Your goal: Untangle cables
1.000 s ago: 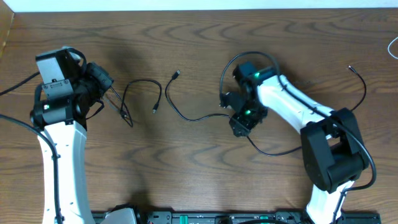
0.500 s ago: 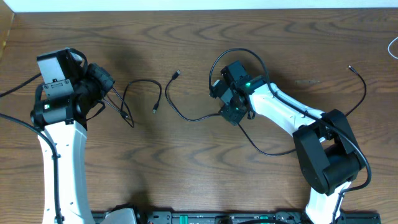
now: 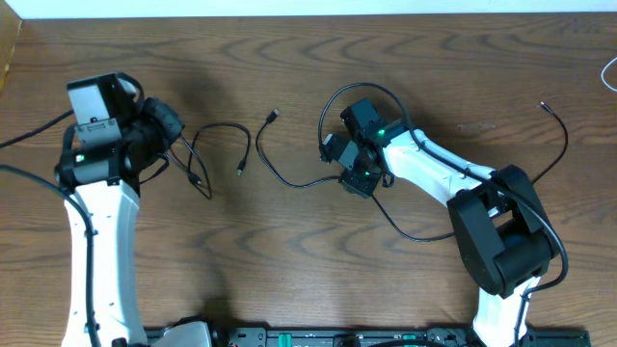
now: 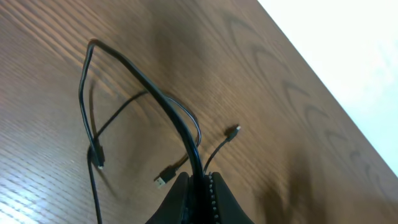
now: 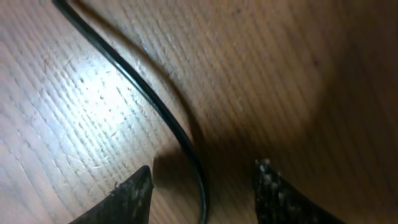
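Note:
My left gripper (image 3: 180, 146) is shut on a short black cable (image 3: 249, 143) whose loop lies on the table to its right. In the left wrist view the left gripper (image 4: 198, 177) pinches this short black cable (image 4: 134, 71), which arches up and away; its small plug (image 4: 99, 163) hangs near the wood. A longer black cable (image 3: 289, 182) runs from a plug (image 3: 275, 116) to the left of my right gripper (image 3: 356, 175), under the gripper and on to the far right. Seen from the right wrist, the right gripper (image 5: 202, 183) is open, with the longer black cable (image 5: 149, 99) lying between its fingers (image 5: 124, 196) untouched. A white cable (image 3: 607, 73) peeks in at the right edge.
The brown wooden table (image 3: 289, 270) carries both arms. A USB plug (image 4: 161, 181) and another small plug (image 4: 235, 129) lie just beyond my left fingers. The table's far edge (image 3: 308, 15) meets a white surface.
My right gripper has moved up and to the left along the longer black cable, and its jaws have narrowed a little. The left arm has shifted slightly to the right, still gripping its cable.

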{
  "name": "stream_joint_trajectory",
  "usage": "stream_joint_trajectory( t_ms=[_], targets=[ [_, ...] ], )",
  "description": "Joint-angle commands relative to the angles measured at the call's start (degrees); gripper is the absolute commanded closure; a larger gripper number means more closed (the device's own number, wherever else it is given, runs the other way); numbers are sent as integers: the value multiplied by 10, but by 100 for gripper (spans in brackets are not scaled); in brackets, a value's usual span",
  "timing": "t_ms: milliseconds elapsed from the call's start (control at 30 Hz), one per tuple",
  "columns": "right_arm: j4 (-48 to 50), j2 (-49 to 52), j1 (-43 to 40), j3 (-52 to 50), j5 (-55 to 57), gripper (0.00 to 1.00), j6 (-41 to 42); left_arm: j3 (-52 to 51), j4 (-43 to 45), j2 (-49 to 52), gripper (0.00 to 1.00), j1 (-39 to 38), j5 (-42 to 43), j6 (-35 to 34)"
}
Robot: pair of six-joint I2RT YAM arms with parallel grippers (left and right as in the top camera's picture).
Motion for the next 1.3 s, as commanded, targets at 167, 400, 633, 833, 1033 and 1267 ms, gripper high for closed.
stream_joint_trajectory(
  t_ms=[167,400,633,833,1033,1267],
  targets=[
    [0,13,5,-5,-7,74,-10,13,4,23,93,-23,7,-16],
    [-33,13,5,16,-15,91,-9,12,4,38,93,-55,7,-16],
    [-68,13,4,88,-64,99,117,12,8,42,93,-84,6,-16],
    [-61,13,-17,182,-53,99,237,12,13,56,92,-107,6,-16],
    [-7,13,-51,209,10,99,353,12,13,90,92,-136,6,-16],
    [-5,14,-89,209,2,99,419,12,16,141,93,-190,6,-18]
  ],
)
